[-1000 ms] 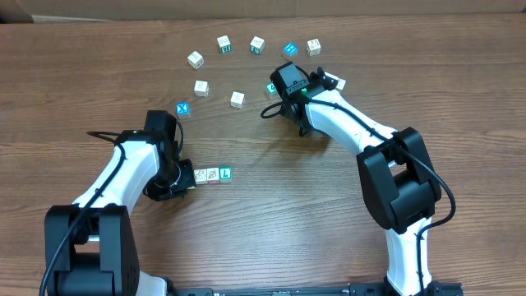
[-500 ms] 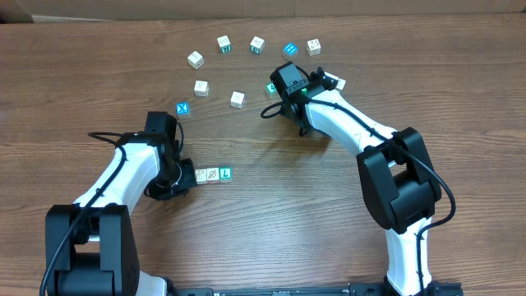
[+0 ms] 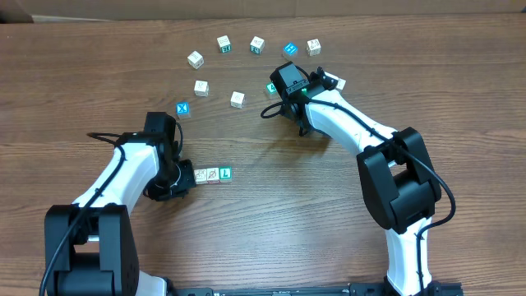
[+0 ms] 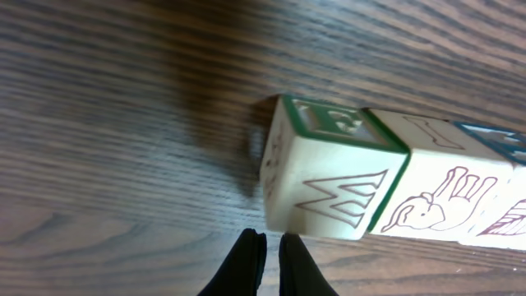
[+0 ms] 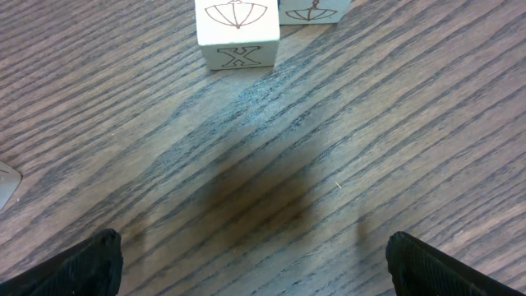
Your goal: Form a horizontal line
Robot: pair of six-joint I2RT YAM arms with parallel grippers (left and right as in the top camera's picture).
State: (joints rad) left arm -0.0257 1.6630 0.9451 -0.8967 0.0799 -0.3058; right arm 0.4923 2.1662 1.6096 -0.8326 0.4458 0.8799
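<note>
Row (image 3: 213,174): cubes touching, seemingly complete. Left gripper (image 4: 271,259): closed, empty, beside end cube (image 4: 329,185). Right gripper (image 5: 259,267): wide, empty.

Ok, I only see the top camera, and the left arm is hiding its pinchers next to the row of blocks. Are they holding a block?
Observer: No. In the left wrist view the left gripper is pinched shut with nothing in it. Its tips are right beside the end cube, and I cannot tell whether they touch it.
Operator: And the other pinchers, up by the loose blocks?
Observer: In the right wrist view the right gripper is wide open and holds nothing. There is only bare table between its fingers.
</note>
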